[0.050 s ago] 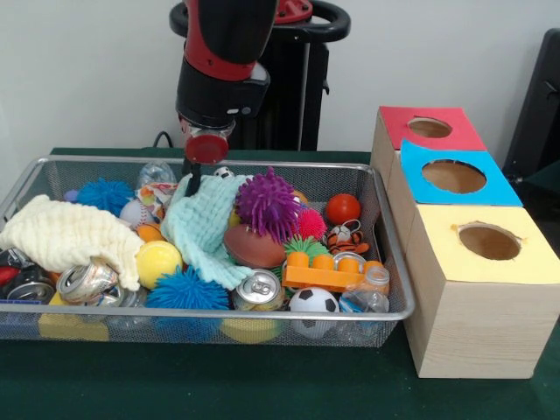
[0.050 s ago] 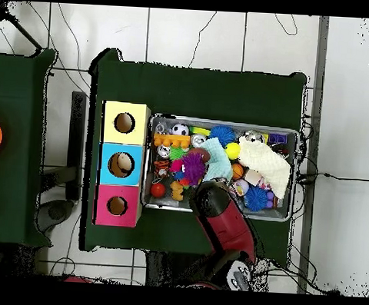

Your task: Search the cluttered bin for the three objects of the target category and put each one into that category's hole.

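Purple spiky ball (image 1: 268, 204) and teal cloth (image 1: 203, 229) crowd the fingers (image 1: 190, 183).

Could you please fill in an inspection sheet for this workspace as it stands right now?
Surface: green cloth table, bare around the bin.
Job's things: wire bin full; three wooden boxes with holes, red top, blue top, yellow top.
Clutter: purple spiky ball, toy football, soccer ball, orange block, cans, pale cloths, yellow ball.
Tool: tool low at the bin's far edge; open or shut unclear.
Cables: thin cables on the tiled floor.
Surroundings: white wall, second green table.
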Controlling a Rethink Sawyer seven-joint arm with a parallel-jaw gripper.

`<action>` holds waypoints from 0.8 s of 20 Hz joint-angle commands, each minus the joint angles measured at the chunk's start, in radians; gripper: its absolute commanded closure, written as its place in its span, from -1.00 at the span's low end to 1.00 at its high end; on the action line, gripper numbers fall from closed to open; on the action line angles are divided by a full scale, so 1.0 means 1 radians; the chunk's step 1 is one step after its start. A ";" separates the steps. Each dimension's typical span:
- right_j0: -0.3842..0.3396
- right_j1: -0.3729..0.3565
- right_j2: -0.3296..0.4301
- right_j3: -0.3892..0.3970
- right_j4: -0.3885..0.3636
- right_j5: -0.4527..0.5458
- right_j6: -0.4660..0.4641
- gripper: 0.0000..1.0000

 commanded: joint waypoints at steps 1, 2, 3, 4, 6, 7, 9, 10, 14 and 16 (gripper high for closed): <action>-0.004 0.047 0.059 -0.118 0.040 0.118 0.279 -1.00; 0.003 0.047 0.053 -0.122 0.038 0.126 0.287 -1.00; 0.009 0.048 0.046 -0.126 0.035 0.133 0.295 -1.00; 0.009 0.048 0.045 -0.127 0.032 0.135 0.297 -1.00; 0.016 0.051 0.035 -0.138 0.026 0.143 0.306 -1.00; 0.017 0.052 0.031 -0.142 0.024 0.146 0.310 -1.00; 0.022 0.051 0.018 -0.148 0.020 0.154 0.316 -1.00; 0.028 0.047 0.007 -0.151 0.018 0.166 0.323 -1.00; 0.051 0.037 -0.029 -0.163 0.013 0.210 0.346 -1.00; 0.051 0.030 -0.029 -0.163 0.016 0.213 0.344 -1.00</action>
